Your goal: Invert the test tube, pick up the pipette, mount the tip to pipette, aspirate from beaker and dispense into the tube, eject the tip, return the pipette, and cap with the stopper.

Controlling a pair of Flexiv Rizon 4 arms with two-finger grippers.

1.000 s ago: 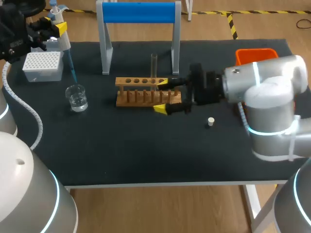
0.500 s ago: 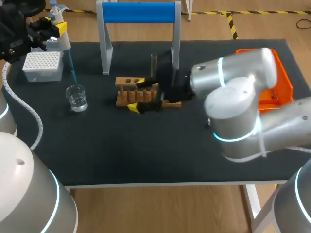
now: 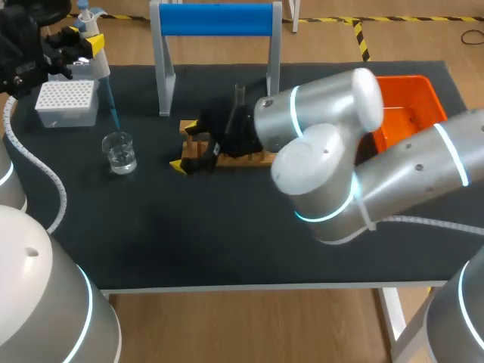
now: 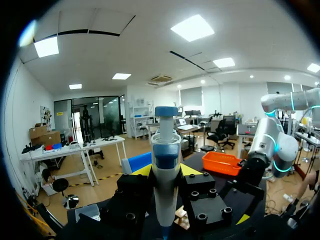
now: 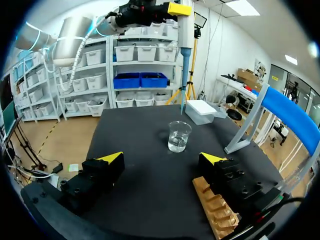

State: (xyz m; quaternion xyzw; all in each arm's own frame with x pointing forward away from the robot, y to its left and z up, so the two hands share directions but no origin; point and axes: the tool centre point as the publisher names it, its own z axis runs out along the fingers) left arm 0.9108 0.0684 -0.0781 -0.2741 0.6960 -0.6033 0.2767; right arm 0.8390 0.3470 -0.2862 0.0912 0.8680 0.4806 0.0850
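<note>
The left pincer [image 4: 166,172] is pressed tight on the pipette [image 4: 165,202], pinching its white body from two sides just below the blue collar, with the plunger knob standing up above the fingers. From there the long blue tip [image 5: 184,75] hangs down toward the beaker [image 5: 179,136]. The pipette looks like light, stiff plastic. That mid-body hold seems the sound one, since the tip is thin and only pushed on, so a knock against the glass rim could probably bend it or pop it off. The right pincer [image 5: 162,159] is spread wide and pinches nothing. The beaker stands a little way ahead of it, in line with the gap between its fingers and apart from both. The wooden rack [image 5: 214,212] lies under and beside one of its fingers. The beaker is small, clear glass with a little water in the bottom. I judge it light, smooth, easy to slide or tip, and breakable. If the right pincer is meant to steady it, the hold should be low on the wall, from two opposite sides and with gentle pressure, keeping the mouth free for the tip. The test tube [image 3: 240,97] stands upright in the rack, back beside the right arm's wrist and behind its fingers. It is thin, slippery, fragile glass. It is best gripped around its upper part, clear of the rack, and lifted straight up so that it does not jam in its hole.
</note>
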